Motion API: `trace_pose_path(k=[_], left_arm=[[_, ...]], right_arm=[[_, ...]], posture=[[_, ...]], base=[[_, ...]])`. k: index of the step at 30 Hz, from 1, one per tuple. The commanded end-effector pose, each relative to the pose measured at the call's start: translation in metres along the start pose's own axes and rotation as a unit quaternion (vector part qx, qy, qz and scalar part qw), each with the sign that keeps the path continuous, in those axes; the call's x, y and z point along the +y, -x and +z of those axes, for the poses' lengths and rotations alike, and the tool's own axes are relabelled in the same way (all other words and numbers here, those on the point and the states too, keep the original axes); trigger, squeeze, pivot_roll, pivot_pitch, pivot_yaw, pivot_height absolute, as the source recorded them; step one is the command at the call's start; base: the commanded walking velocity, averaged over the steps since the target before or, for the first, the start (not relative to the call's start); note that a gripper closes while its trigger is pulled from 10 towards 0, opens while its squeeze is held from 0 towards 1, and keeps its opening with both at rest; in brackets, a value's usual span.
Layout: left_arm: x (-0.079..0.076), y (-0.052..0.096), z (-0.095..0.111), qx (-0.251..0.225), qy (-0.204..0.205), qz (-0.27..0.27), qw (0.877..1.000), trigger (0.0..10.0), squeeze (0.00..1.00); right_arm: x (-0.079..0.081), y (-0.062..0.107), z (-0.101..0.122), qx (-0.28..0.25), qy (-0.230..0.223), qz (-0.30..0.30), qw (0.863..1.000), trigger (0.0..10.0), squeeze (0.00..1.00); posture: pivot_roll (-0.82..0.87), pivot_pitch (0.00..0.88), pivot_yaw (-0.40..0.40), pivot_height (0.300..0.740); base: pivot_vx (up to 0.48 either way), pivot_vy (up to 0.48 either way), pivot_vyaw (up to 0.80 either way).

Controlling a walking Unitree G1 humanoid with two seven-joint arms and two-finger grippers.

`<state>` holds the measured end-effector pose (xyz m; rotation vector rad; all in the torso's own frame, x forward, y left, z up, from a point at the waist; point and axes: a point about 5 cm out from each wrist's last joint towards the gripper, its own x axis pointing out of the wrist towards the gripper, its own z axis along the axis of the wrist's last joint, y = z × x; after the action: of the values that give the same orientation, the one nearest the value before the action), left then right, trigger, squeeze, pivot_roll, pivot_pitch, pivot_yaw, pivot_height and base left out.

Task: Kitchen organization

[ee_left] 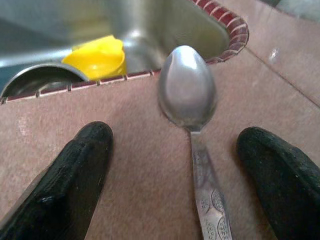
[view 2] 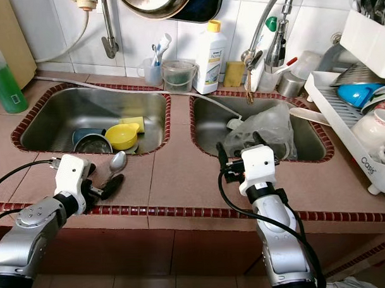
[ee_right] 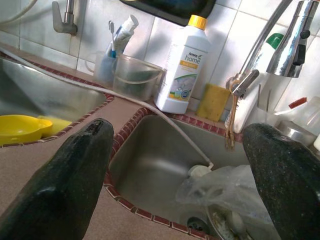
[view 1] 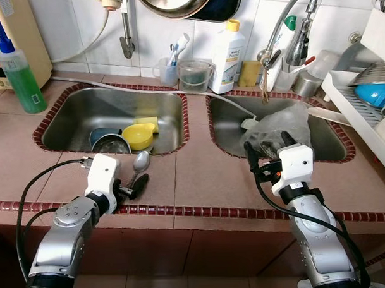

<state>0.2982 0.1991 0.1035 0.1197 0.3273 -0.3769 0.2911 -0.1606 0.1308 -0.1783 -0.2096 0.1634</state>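
A brownish-pink tiled bench [view 1: 200,175] runs along a white-tiled kitchen wall, its front edge and both basin rims trimmed with small dark-red tiles. Two stainless-steel sinks are set into it side by side. The left sink [view 1: 84,110] holds a round yellow plastic bowl [view 1: 139,136], a yellow sponge behind it, and a steel bowl [view 1: 110,144] in front of a dark blue cup. The right sink [view 1: 227,127] holds a crumpled clear plastic bag [view 1: 280,125] over some dishes, with a thin white hose ending in a plug-like cap beside it.

One metal spoon [ee_left: 192,120] lies flat on the bench just in front of the left sink, its smooth oval bowl toward the basin and its embossed handle pointing back between the left claw's fingers. The left claw [view 1: 132,186] rests low on the bench with its two black fingers [ee_left: 75,170] spread wide on either side of the handle, gripping nothing. The right claw [view 1: 268,147] is raised at the near edge of the right sink, its fingers [ee_right: 70,170] likewise parted and empty.

Along the wall stand a white detergent bottle [view 1: 227,57] with a yellow cap, a clear plastic tub [view 1: 195,75], a cup holding toothbrushes, a yellow sponge [ee_right: 212,102], and a curved chrome tap [view 1: 296,26]. A green liquid bottle [view 1: 19,77] stands at far left. A white dish rack [view 2: 356,122] with a blue bowl sits at right.
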Motion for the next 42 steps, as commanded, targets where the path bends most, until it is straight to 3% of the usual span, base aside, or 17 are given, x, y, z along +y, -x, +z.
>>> trace_pose_path(k=[1,10,13,25,26,33,34,35,36,37,42], left_arm=[[0.000,-0.002,0.007,0.011,-0.006,0.002,1.000,10.0,0.00],[-0.010,-0.006,0.021,0.022,-0.018,-0.020,0.999,10.0,0.00],[-0.012,-0.007,0.018,0.028,-0.031,-0.022,0.999,10.0,0.00],[-0.016,-0.001,-0.004,0.070,-0.013,-0.025,0.997,10.0,0.00],[-0.017,0.000,-0.006,0.075,-0.010,-0.023,0.997,8.9,0.00],[-0.017,0.001,-0.010,0.084,-0.010,-0.019,0.996,9.1,0.00],[-0.017,0.001,-0.011,0.089,-0.011,-0.019,0.996,5.4,0.00],[-0.017,0.001,-0.012,0.094,-0.014,-0.018,0.995,3.3,0.00],[-0.017,0.001,-0.012,0.094,-0.014,-0.018,0.995,3.3,0.00],[-0.016,0.002,-0.015,0.105,-0.024,-0.014,0.994,0.0,0.00],[-0.016,0.002,-0.017,0.112,-0.022,-0.011,0.993,0.0,0.00]], right_arm=[[-0.006,0.001,0.003,-0.002,0.003,-0.012,1.000,10.0,0.00],[-0.006,-0.001,0.005,-0.006,0.004,-0.024,1.000,10.0,0.00],[-0.007,-0.001,0.005,-0.006,0.005,-0.028,1.000,10.0,0.00],[-0.010,0.000,0.004,-0.005,0.008,-0.033,0.999,10.0,0.00],[-0.010,0.000,0.005,-0.006,0.009,-0.032,0.999,10.0,0.00],[-0.010,-0.001,0.006,-0.007,0.011,-0.030,0.999,10.0,0.00],[-0.010,-0.001,0.006,-0.007,0.011,-0.030,0.999,10.0,0.00],[-0.010,-0.001,0.006,-0.007,0.012,-0.030,0.999,10.0,0.00],[-0.010,-0.001,0.006,-0.007,0.012,-0.030,0.999,10.0,0.00],[-0.010,-0.001,0.006,-0.007,0.013,-0.031,0.999,10.0,0.00],[-0.011,-0.001,0.007,-0.008,0.014,-0.033,0.999,10.0,0.00]], posture=[[0.06,0.000,-0.065,0.740],[0.05,0.000,-0.043,0.740],[0.05,0.000,-0.040,0.740],[0.06,0.000,-0.046,0.740],[0.06,0.000,-0.049,0.740],[0.06,0.000,-0.053,0.740],[0.06,0.000,-0.053,0.740],[0.06,0.000,-0.052,0.740],[0.06,0.000,-0.052,0.740],[0.06,0.000,-0.052,0.740],[0.05,0.000,-0.050,0.740]], base=[[0.000,0.000,0.00],[0.000,0.000,0.00],[0.000,0.000,0.00],[0.000,0.000,0.00],[0.000,0.000,0.00],[0.000,0.000,0.00],[0.000,0.000,0.00],[0.000,0.000,0.00],[0.000,0.000,0.00],[0.000,0.000,0.00],[0.000,0.000,0.00]])
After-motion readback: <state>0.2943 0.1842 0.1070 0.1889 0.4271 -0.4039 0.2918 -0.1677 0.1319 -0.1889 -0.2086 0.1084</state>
